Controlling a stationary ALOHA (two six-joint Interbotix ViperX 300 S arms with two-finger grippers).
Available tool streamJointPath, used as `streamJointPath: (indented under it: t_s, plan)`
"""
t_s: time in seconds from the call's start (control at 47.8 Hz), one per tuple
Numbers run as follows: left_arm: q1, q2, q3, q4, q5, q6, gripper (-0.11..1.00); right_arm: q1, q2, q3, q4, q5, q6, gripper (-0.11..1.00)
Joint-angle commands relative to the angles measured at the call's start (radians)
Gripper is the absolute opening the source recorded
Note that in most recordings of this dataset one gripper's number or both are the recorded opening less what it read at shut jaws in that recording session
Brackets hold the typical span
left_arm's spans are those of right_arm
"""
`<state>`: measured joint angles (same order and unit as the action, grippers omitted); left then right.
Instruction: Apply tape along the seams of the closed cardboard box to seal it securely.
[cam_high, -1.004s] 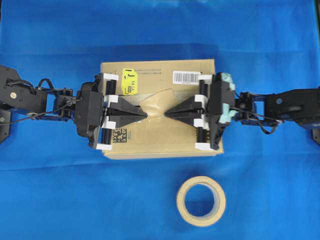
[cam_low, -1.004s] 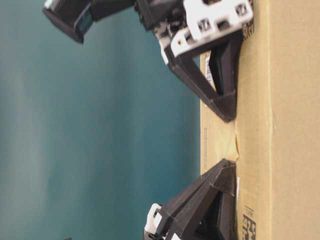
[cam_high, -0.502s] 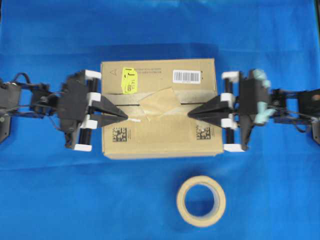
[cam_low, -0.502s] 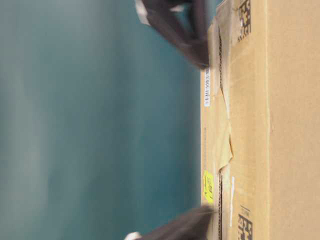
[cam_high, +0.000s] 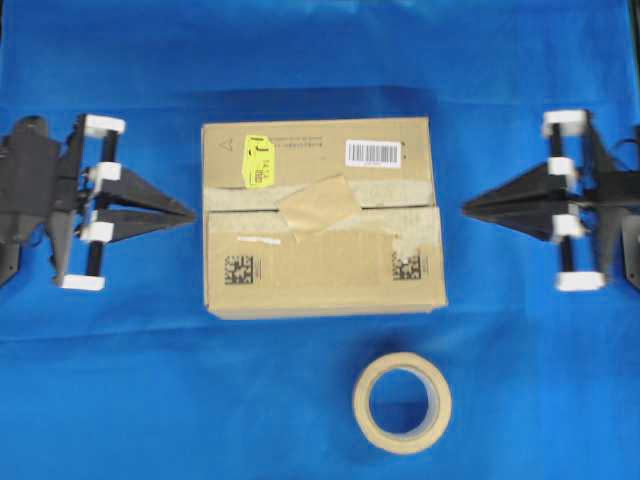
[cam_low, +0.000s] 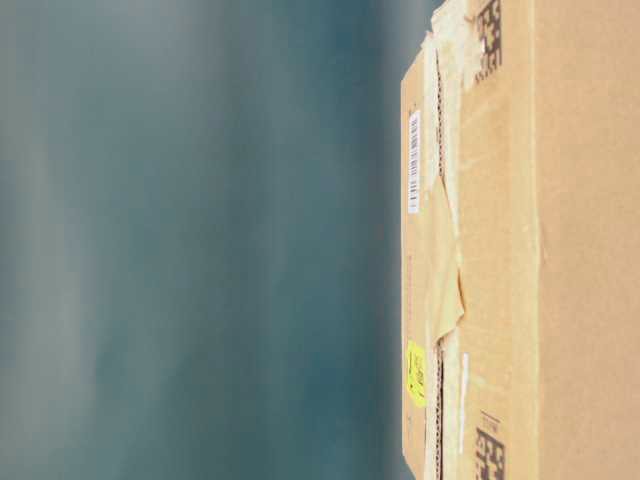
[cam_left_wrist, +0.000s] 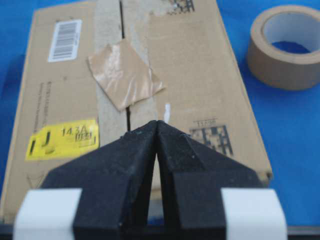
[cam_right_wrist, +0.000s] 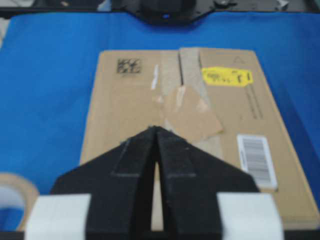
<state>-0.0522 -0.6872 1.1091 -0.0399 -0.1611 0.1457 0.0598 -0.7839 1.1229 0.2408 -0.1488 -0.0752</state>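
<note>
The cardboard box (cam_high: 322, 215) sat at the centre of the blue-covered bench (cam_high: 150, 400) in the overhead view, closed, with its long sides running from nine to three o'clock. Its seam (cam_high: 240, 209) ran the same way as a thin dark gap between the two top flaps, edged by pale worn tape strips (cam_high: 390, 190). The tape (cam_high: 320, 206), a small tan-brown piece, lay tilted across the seam just left of the box's middle, touching both flaps; from the table-level view one edge of it (cam_low: 448, 270) looked slightly lifted. A yellow sticker (cam_high: 259, 162) sat toward eleven o'clock on the box top, a white barcode label (cam_high: 373, 153) toward one o'clock, and two black square codes (cam_high: 238, 269) lay along the six o'clock flap. A beige tape roll (cam_high: 402, 402) lay flat on the bench at about five o'clock from the box, apart from it. The left gripper (cam_high: 190, 213) was at nine o'clock, just beside the box's short edge without touching it, its jaws pressed together and holding nothing, as the left wrist view (cam_left_wrist: 157, 123) confirmed. The right gripper (cam_high: 466, 208) was at three o'clock, a little farther off the box, likewise closed and empty (cam_right_wrist: 155, 128). Both pointed inward along the seam line.
</note>
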Motion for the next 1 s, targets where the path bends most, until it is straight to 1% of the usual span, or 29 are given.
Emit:
streamJointPath:
  t_s: [0.0,0.188,0.335,0.439,0.627,0.983]
  plan:
    - [0.008,-0.055,0.014,-0.002,0.026,0.0,0.02,-0.008,-0.075,0.009,-0.006,0.064,-0.002,0.01]
    - [0.011,-0.187,0.097,-0.003,0.061,-0.028,0.02,-0.035,-0.207,0.084,-0.009,0.169,-0.002,0.01]
    - [0.009,-0.282,0.16,-0.003,0.083,-0.055,0.02,-0.064,-0.259,0.152,-0.008,0.178,0.0,0.01]
    - [0.011,-0.325,0.189,-0.003,0.112,-0.058,0.02,-0.087,-0.272,0.187,-0.008,0.178,0.002,0.01]
    - [0.011,-0.36,0.221,-0.003,0.133,-0.058,0.02,-0.091,-0.25,0.199,-0.008,0.172,0.003,0.01]
    - [0.011,-0.364,0.222,-0.003,0.133,-0.058,0.02,-0.091,-0.247,0.201,-0.009,0.158,0.003,0.01]
